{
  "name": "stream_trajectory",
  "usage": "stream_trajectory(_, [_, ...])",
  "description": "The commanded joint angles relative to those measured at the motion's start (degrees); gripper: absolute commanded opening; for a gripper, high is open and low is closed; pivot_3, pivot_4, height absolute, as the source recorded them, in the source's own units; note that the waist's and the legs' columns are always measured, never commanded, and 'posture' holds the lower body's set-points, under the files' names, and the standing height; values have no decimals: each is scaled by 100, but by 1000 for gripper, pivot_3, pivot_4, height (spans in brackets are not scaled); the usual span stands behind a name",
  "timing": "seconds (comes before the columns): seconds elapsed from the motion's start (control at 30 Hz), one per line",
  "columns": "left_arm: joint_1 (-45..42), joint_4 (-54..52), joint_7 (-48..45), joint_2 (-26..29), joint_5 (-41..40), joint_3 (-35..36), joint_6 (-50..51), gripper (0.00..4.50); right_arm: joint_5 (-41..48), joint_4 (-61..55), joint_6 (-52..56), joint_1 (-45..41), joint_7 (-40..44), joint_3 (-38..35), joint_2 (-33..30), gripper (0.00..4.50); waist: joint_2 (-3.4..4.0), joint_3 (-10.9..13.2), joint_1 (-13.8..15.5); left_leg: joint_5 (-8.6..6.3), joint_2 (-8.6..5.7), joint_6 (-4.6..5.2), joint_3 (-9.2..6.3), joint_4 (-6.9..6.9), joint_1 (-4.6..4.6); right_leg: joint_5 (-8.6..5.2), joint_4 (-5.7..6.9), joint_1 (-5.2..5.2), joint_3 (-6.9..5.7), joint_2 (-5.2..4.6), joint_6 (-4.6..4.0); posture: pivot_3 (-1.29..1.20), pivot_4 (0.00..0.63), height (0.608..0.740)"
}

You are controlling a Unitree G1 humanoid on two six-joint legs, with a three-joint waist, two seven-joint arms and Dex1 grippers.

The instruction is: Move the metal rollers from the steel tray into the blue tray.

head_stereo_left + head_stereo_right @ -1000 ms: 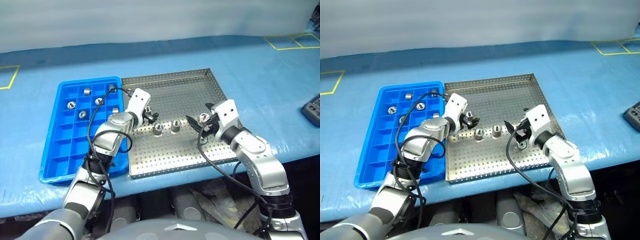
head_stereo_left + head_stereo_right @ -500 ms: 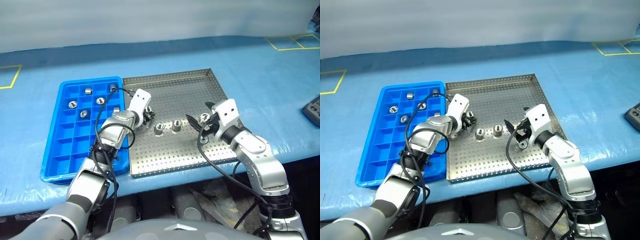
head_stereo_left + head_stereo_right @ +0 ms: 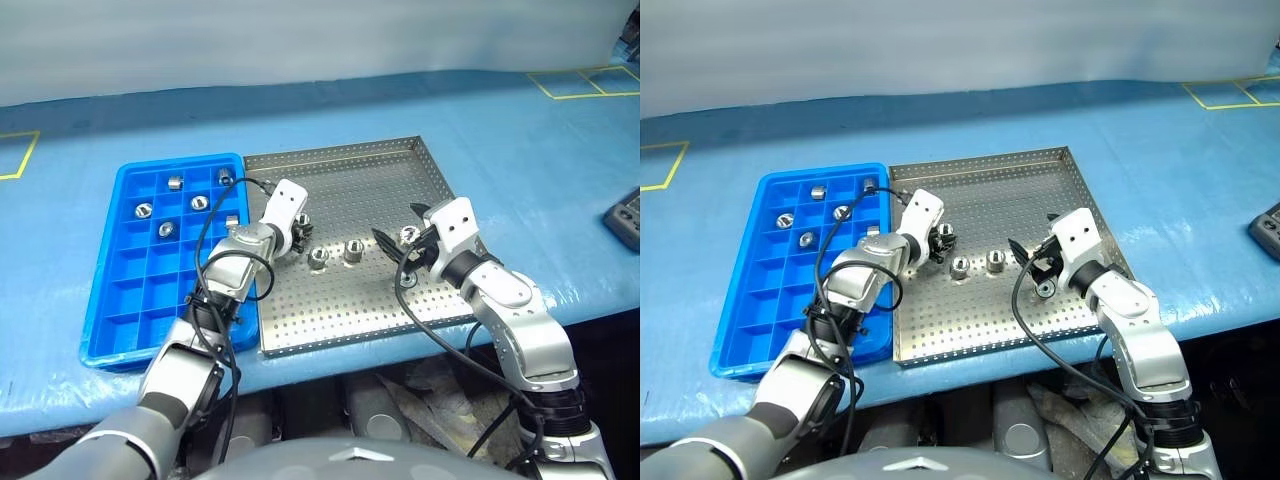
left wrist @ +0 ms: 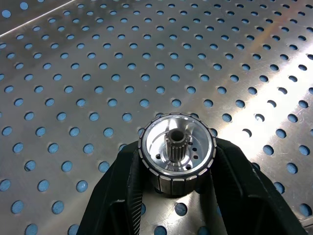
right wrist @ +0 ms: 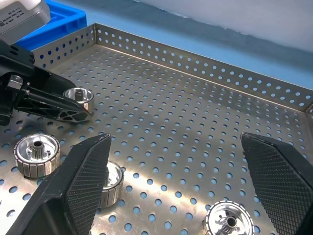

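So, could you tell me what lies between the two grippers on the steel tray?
Two metal rollers stand between the left gripper and the right gripper, in the left eye view.

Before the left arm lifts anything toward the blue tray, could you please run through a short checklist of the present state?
1. Left gripper fingers on both sides of a metal roller: ok.
2. Grip firm enough to lift: cannot tell.
3. Roller still over the steel tray: ok.
4. Right gripper open, apart from the left: ok.
5. Blue tray has empty compartments: ok.
6. Other rollers remain to move: ok.
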Motion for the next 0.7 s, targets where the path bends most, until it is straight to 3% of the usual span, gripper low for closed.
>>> stream_trajectory(0.03, [89,-476,83,-10,-8,179,-108,1848,6,-160,-160,-55,-12,-69,19,4500,0,0,-8,0,0,0,0,0,0,0,0,0,0,0,0,-274,150,740])
stream_trajectory(0.23, [412,-2057,240,0,-501,996,74,1848,15,-216,-172,-29,2,-69,23,4500,0,0,-13,0,1,0,0,0,-9,1,0,-10,0,-7,0,-270,150,740])
stream_trajectory(0.53, [1670,-4498,294,1496,-488,2004,1664,1848,214,-397,-265,-123,566,153,-146,4500,7,-4,-39,-2,3,-3,-2,-5,-6,0,2,-11,-2,-5,-2,-212,150,740])
stream_trajectory(0.7, [2177,-5262,649,1590,-371,2692,2221,1848,265,-267,-291,-230,803,333,-148,4500,2,-2,158,1,0,-7,-5,-3,-6,0,-1,-7,-7,-7,-2,-145,150,740])
